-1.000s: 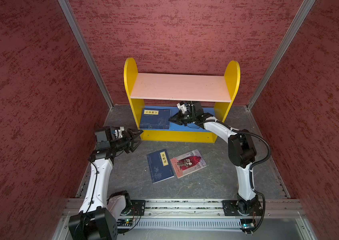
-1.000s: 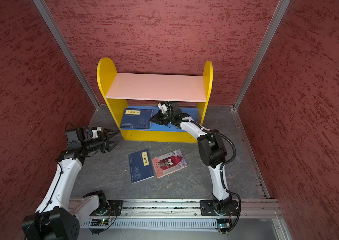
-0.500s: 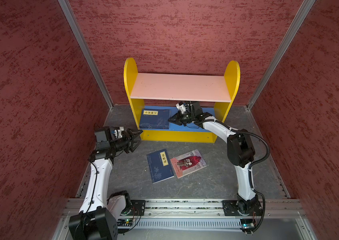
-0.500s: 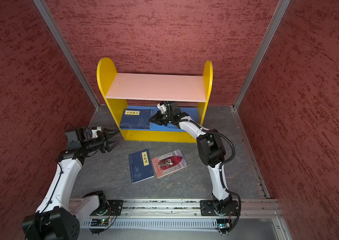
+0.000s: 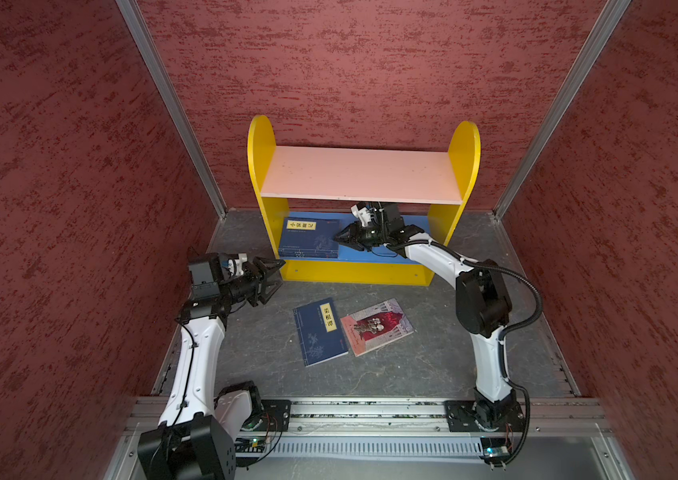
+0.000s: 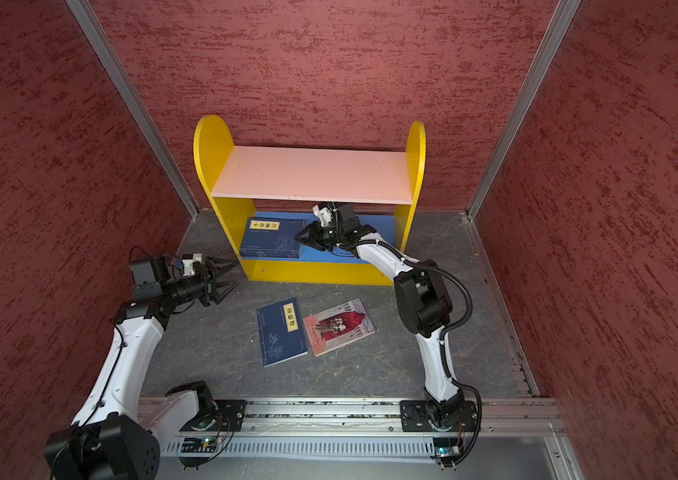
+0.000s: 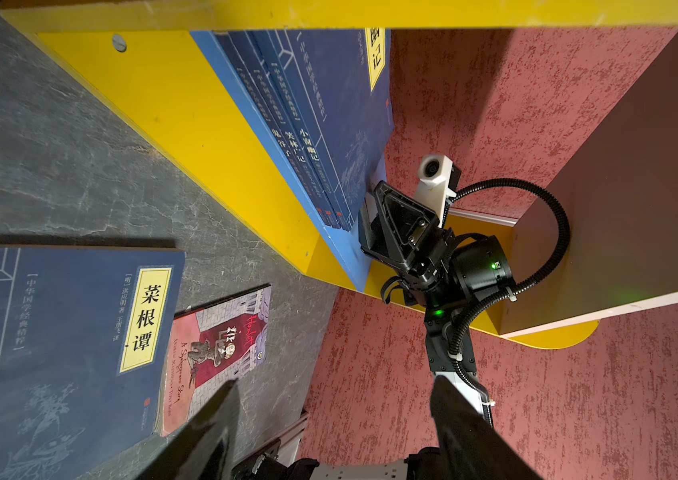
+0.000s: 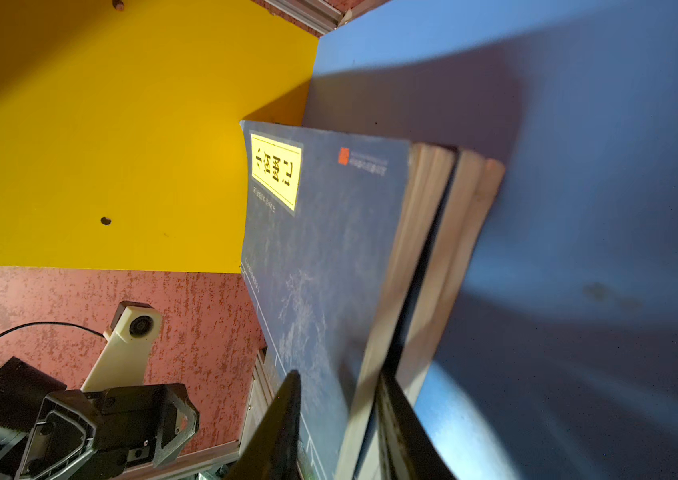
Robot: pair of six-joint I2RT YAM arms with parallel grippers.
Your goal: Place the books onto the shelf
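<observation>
Right gripper (image 5: 338, 239) sits under the pink upper board (image 5: 362, 174). Its fingers (image 8: 283, 419) are parted, straddling the page edge of the top book in the stack of three navy books (image 5: 308, 242); cannot tell whether the pads touch it. The stack lies flat on the blue lower board (image 5: 374, 257) of the shelf (image 5: 260, 141), at the left arm's end.

Two remain on the floor (image 5: 433, 374): a navy book (image 5: 320, 332) with a yellow label and a pink Hamlet book (image 5: 377, 326) — flat, touching.

Left gripper (image 5: 278, 276) — fingers wide apart, empty — is nearer. The navy book lies just beyond it toward the rail (image 5: 370, 409), long axis roughly front to back; probably the next pick.
</observation>
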